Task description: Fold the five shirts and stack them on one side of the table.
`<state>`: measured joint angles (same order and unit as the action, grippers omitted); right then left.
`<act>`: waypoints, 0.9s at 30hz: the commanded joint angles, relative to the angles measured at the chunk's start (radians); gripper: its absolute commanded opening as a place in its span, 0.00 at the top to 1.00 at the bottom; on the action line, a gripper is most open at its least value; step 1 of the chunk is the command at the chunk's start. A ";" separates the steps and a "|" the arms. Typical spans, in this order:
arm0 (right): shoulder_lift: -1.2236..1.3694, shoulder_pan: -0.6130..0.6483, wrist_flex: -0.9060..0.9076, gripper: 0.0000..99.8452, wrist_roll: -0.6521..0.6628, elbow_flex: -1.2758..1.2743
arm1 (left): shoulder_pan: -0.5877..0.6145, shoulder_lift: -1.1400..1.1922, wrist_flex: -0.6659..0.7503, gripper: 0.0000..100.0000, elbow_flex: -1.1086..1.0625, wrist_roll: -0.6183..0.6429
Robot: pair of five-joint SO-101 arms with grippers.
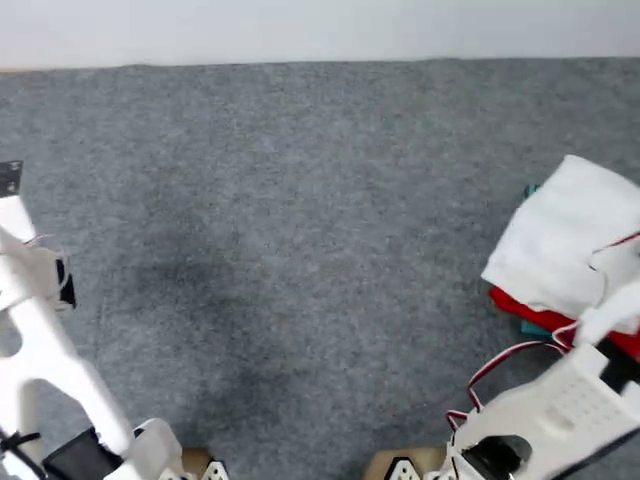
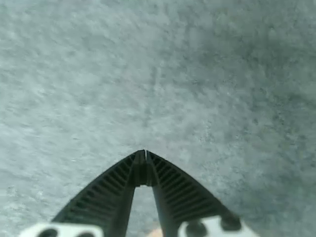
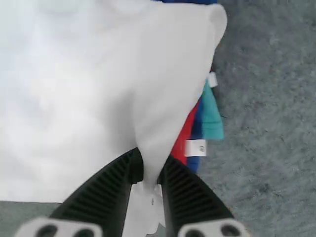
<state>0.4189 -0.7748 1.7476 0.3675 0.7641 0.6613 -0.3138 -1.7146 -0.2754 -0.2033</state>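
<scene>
A folded white shirt (image 1: 575,235) tops a stack at the table's right edge, over a red shirt (image 1: 620,335) and a teal one (image 1: 530,189). In the right wrist view the white shirt (image 3: 89,89) lies above red (image 3: 185,129), blue (image 3: 196,126) and teal (image 3: 211,111) layers. My right gripper (image 3: 150,165) is shut on a fold of the white shirt's edge. My left gripper (image 2: 145,155) is shut with nothing in it, just above bare grey felt. The left arm (image 1: 40,330) stands at the table's left edge.
Grey felt (image 1: 300,250) covers the whole table between the arms. A pale wall (image 1: 320,30) runs along the far edge. Red and white cables (image 1: 500,365) loop beside the right arm's base.
</scene>
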 commanded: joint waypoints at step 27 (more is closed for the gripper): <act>-0.193 0.062 0.024 0.59 -0.072 0.025 | -0.080 -0.043 -0.023 0.98 -0.013 0.068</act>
<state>0.3314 -0.7488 1.7461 0.3061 0.7641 0.5846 -0.3138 -1.7238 -0.3000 -0.1419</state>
